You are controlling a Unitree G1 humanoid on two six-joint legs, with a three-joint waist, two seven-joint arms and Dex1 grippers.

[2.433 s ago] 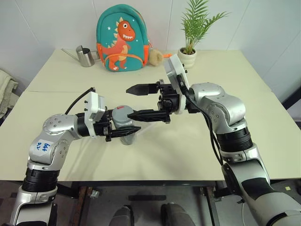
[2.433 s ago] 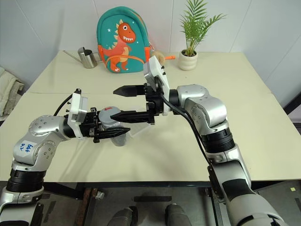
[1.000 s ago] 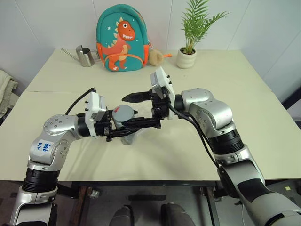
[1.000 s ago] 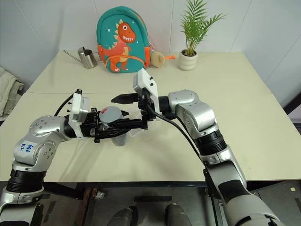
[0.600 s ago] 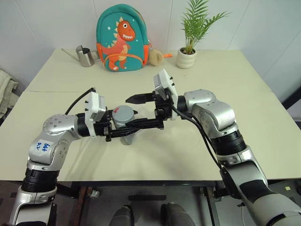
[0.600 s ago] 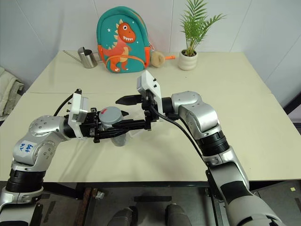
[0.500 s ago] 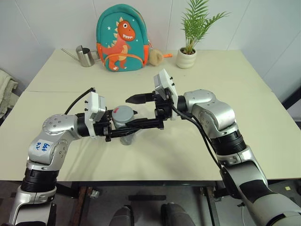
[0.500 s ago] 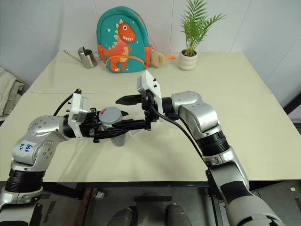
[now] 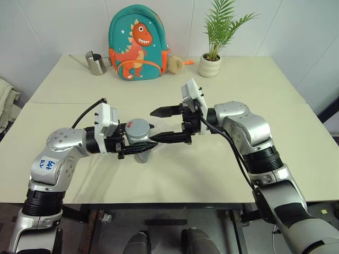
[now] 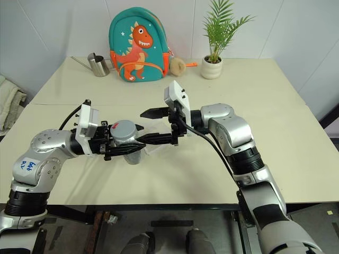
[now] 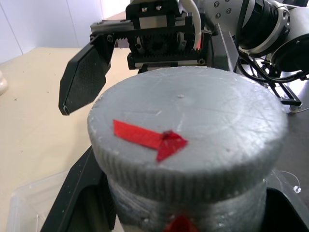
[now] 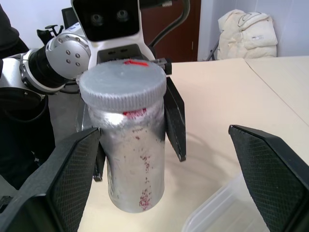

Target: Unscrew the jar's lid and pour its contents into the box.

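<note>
Your left gripper (image 9: 139,148) jaws clamp the jar (image 12: 129,154) upright above the table (image 9: 175,174), lid (image 11: 186,125) on. At its three o'clock, the right gripper (image 9: 161,126) jaws gape wide, empty. Unscrewing and pouring into the box (image 12: 231,210) remain.

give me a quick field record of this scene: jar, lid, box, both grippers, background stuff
jar: jar upright, held above the table, red specks inside
lid: lid grey, red mark on top, still on the jar
box: box clear, on the table beside the jar
left gripper: left gripper shut on the jar's body
right gripper: right gripper open, fingers apart, facing the lid, not touching it
background: dinosaur backpack, watering can, potted plant at the far edge
</note>
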